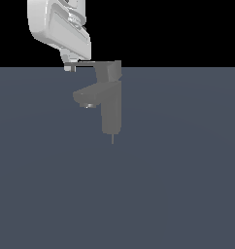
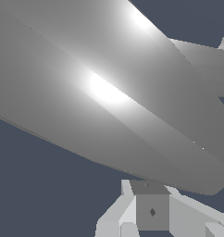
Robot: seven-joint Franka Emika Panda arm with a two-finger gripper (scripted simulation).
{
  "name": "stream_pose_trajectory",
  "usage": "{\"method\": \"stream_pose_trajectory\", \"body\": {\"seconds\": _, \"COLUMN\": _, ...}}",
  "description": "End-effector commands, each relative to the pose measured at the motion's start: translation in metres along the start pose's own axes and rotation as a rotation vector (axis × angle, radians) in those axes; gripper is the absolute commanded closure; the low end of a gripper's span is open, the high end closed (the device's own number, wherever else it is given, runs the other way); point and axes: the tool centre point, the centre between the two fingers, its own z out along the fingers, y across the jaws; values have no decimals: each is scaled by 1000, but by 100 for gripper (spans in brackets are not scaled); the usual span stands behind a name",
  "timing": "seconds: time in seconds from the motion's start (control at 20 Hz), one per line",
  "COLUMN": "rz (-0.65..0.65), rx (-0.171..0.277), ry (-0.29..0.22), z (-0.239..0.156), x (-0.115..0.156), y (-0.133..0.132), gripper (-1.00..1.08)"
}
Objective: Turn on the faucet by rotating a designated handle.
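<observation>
While one faucet [image 1: 111, 104] stands upright on slate floor [image 1: 177, 185], one handle [image 1: 90, 63] projects toward exterior view's left, one spout [image 1: 88, 95] below it. One gripper [image 1: 69, 66] at handle tip; jaw state unclear.

One faucet [image 1: 111, 108], with one handle [image 1: 92, 62], one spout [image 1: 89, 93] and one thin pin [image 1: 112, 138]. One end effector [image 1: 70, 67]. One floor [image 1: 177, 170].
</observation>
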Motion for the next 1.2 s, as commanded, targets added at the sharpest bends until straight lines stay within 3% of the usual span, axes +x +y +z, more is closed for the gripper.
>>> {"method": "stream_pose_trajectory", "body": {"seconds": 0.0, "rz": 4, "rx": -1, "ry": 1, "z": -2, "x": 9, "y": 7, "gripper": 108}}
{"method": "stream_pose_trajectory", "body": {"seconds": 0.75, "rz": 0, "rx": 0, "ry": -1, "z": -3, "x": 39, "y": 46, "gripper": 108}}
{"method": "stream_pose_trajectory", "body": {"seconds": 0.85, "rz": -8, "rx": -5, "ry": 3, "z": 1, "x": 33, "y": 45, "gripper": 108}}
{"method": "stream_pose_trajectory", "body": {"seconds": 1.15, "rz": -6, "rx": -4, "ry": 2, "z": -1, "x": 66, "y": 46, "gripper": 108}}
